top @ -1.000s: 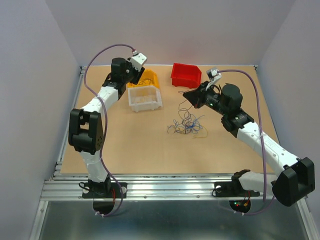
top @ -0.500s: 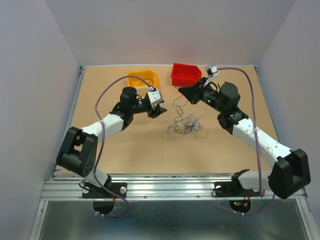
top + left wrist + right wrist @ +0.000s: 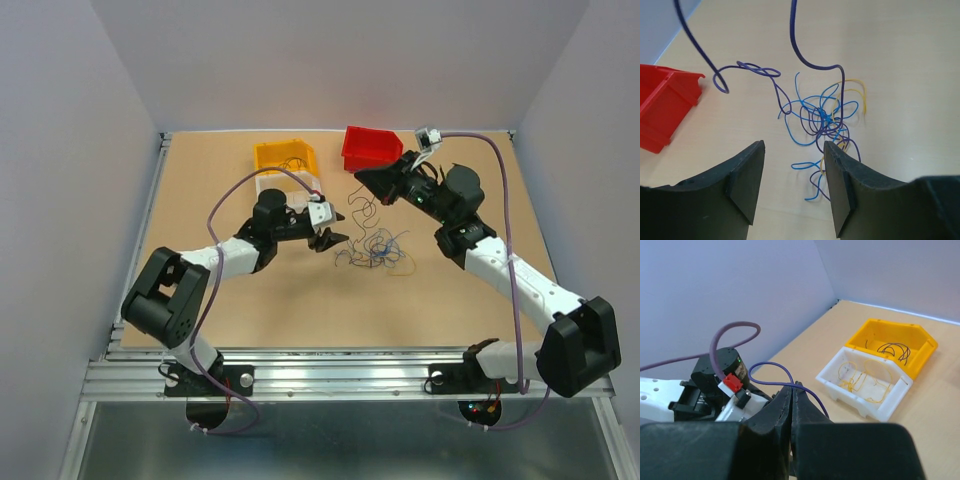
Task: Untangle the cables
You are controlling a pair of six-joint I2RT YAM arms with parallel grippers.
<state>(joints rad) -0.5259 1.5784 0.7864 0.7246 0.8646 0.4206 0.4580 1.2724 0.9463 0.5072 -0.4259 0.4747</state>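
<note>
The cables (image 3: 375,248) lie as a loose tangle of blue, dark purple and yellow-orange wires on the tan table; the left wrist view shows the tangle (image 3: 825,117) just ahead of the fingers. My left gripper (image 3: 330,238) is open and empty, well above the table at the tangle's left edge, with blue loops on the table beyond its fingertips (image 3: 792,185). My right gripper (image 3: 362,180) is shut on a dark purple wire (image 3: 770,365) and holds it up. That wire (image 3: 792,30) runs down into the tangle.
A red bin (image 3: 372,148) stands at the back, close behind the right gripper. A yellow bin (image 3: 895,342) holds dark wires. In front of it a white bin (image 3: 865,385) holds yellow wires, partly hidden by the left arm in the top view.
My left arm has swung from the bins at the back left down to the tangle's left side. My right gripper has shifted slightly back and left with the purple wire.
</note>
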